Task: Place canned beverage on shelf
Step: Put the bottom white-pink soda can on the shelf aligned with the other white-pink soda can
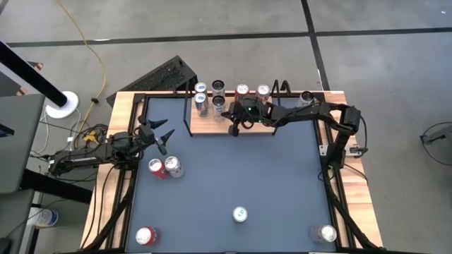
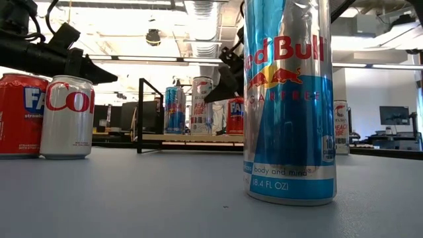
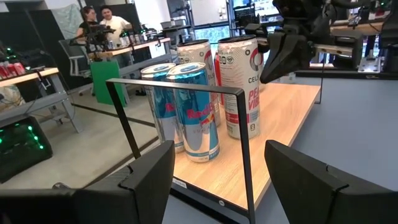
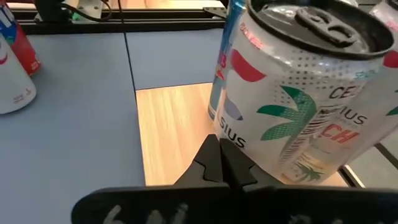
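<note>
Right hand is hovering over the front edge of the shelf, fingers pressed together and gripping nothing; the right wrist view shows the tips meeting just beside a white Celsius can that is standing upright on the wood. The shelf is sitting at the far side of the worktop and already carrying several upright cans.

Left hand is waiting near the left edge, fingers apart with nothing between them, facing the shelf's wire side frame.

Cans off the shelf are all standing upright: a red and a silver can together just in front of the left hand, a tall blue can mid-worktop, and others at the near corners.

Judgement: the paired cans are standing nearest the left hand, long axes vertical, so a side approach from that arm looks shortest. The right hand is well apart from every loose can.
</note>
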